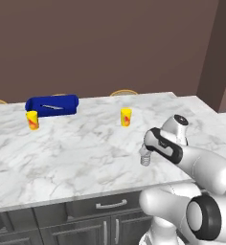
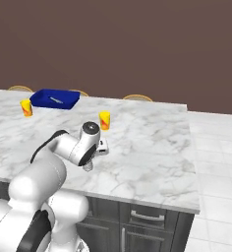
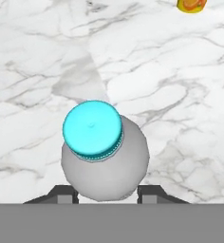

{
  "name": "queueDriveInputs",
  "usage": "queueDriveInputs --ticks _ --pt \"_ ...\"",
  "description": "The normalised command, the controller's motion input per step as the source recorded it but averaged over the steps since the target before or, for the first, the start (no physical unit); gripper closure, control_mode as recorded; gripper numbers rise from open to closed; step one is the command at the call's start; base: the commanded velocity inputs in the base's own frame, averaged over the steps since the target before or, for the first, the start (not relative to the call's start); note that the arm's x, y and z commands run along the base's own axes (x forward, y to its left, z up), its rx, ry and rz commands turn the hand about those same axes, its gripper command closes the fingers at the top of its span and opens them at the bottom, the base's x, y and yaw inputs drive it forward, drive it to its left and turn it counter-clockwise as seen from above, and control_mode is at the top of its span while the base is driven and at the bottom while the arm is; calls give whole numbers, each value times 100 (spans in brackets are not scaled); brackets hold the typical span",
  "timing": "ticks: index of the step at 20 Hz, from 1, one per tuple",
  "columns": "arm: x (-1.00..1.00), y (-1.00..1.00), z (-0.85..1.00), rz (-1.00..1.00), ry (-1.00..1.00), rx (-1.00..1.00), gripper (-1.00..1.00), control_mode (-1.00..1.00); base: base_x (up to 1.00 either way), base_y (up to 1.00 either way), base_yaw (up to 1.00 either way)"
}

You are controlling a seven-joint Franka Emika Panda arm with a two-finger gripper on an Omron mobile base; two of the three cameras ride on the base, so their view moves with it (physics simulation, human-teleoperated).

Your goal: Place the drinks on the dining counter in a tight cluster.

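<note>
Water bottle [image 3: 104,161]: 1, in tool [image 3: 107,193]; 2 yellow cups [image 1: 126,116]; 1 blue tray [image 1: 52,105].

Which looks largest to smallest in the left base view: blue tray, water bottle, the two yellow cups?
1. blue tray, clearly largest.
2. The two yellow cups look alike; unranked.
3. water bottle, mostly hidden by the gripper, so uncertain.

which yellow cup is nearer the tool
The right-hand yellow cup, standing alone mid-counter, just beyond the tool. The other cup stands far left beside the blue tray.
</note>
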Motion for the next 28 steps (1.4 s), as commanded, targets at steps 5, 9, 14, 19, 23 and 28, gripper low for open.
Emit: queueDriveInputs --ticks 5,9,14,19,23,28 --pt "0 0 -13 0 -1 0 -100 -100 0 0 0" --pt "0 0 -7 0 0 0 -100 -100 0 0 0" --pt "-4 0 -2 0 0 0 -100 -100 0 0 0" --pt "-20 0 1 0 0 1 -100 -100 0 0 0" --pt "-35 0 5 0 0 1 -100 -100 0 0 0" --pt "-42 0 10 0 1 3 -100 -100 0 0 0"
